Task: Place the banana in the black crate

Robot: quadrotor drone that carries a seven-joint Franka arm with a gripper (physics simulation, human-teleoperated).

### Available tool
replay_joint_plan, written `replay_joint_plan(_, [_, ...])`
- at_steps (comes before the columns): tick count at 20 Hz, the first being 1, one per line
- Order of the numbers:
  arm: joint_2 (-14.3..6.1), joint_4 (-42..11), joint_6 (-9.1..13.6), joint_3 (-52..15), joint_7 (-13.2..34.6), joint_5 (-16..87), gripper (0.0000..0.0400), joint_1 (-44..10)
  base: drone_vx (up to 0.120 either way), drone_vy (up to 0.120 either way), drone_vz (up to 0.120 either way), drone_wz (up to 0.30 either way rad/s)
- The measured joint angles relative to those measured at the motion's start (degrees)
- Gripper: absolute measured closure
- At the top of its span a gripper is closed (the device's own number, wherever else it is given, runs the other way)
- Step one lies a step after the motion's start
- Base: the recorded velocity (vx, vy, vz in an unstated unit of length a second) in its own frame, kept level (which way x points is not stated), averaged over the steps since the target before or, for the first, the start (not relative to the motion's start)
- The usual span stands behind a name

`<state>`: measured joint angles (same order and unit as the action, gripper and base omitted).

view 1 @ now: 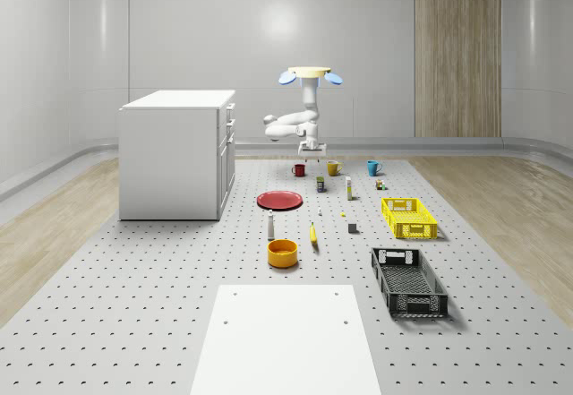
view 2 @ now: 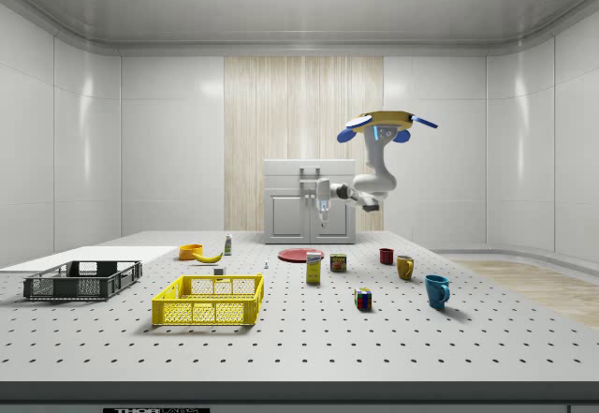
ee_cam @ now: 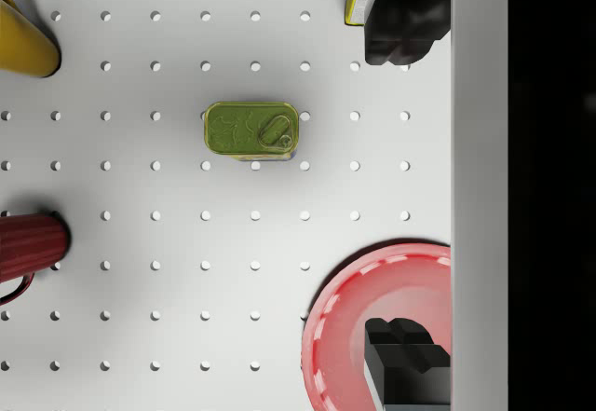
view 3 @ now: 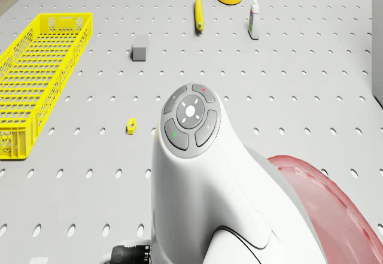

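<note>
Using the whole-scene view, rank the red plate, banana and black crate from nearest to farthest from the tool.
1. Red plate, just past the tool, toward the camera.
2. Banana, farther forward, beside the orange bowl.
3. Black crate, farthest, at the view's front right.

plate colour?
Red; the plate shows best in the whole-scene view.

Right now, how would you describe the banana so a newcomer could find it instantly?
Start from the white cabinet on the perforated table. Go past the red plate toward the white sheet, to the orange bowl. The banana lies flat just beside the bowl, toward the black crate: the only long, slim yellow piece there.
</note>
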<state>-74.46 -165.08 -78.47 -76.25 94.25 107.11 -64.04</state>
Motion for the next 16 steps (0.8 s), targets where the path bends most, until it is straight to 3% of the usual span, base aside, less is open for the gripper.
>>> replay_joint_plan(6, [-1.26, 0.07, -1.17, -0.29, 0.31, -0.59, 0.0000, -0.34, 0.120, 0.000, 0.000, 0.000])
replay_joint_plan(10, [-2.06, 0.12, -1.91, -0.46, 0.50, -0.95, 0.0000, -0.55, 0.120, -0.090, 0.000, 0.000])
replay_joint_plan(16, [-3.20, 0.18, -2.97, -0.70, 0.76, -1.47, 0.0000, -0.84, 0.120, 0.000, -0.093, 0.000])
